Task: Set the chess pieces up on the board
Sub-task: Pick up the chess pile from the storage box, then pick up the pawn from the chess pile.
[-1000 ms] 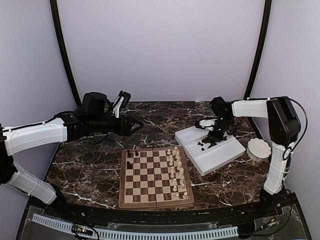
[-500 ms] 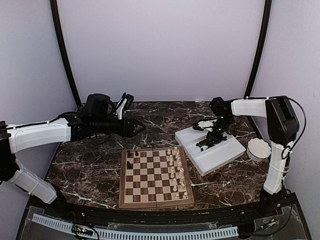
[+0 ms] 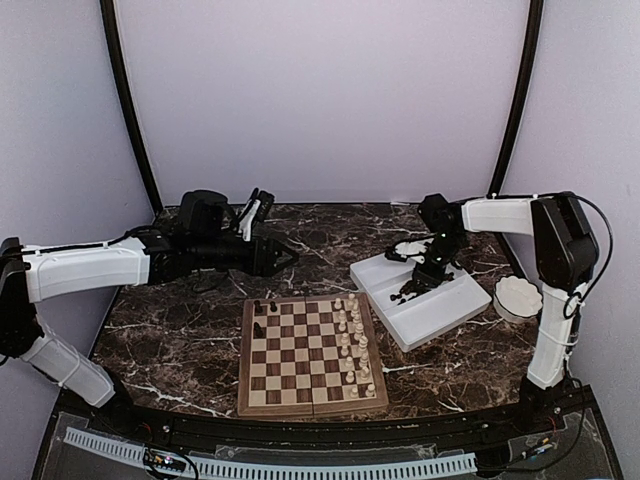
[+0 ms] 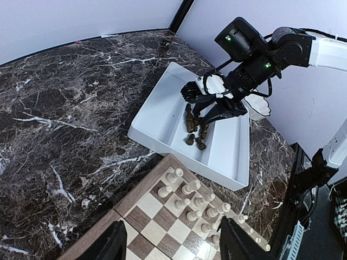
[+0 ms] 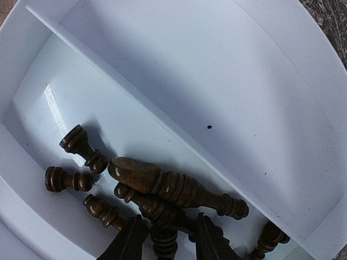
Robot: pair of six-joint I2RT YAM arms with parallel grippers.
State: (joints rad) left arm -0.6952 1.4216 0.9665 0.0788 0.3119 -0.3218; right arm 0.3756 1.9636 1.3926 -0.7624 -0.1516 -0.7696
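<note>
Left gripper (image 4: 173, 242) shifts right, jaws spread empty above marble table (image 3: 180, 320); right gripper (image 5: 165, 234) widens, straddling glossy lathe-turned chess pieces (image 5: 173, 187) heaped in white tray (image 5: 217, 70) beside checkered wooden board (image 3: 300, 355); cream pieces (image 3: 350, 340) line tray-side columns.

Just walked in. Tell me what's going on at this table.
A chess set is being laid out. The right gripper is down in the white tray, its fingers parted over a heap of dark chess pieces, with none lifted yet. The left gripper hovers open and empty above the marble table, just beyond the board. On the board, the cream pieces stand along its right side. Only a few dark pieces stand near its far left corner.
</note>
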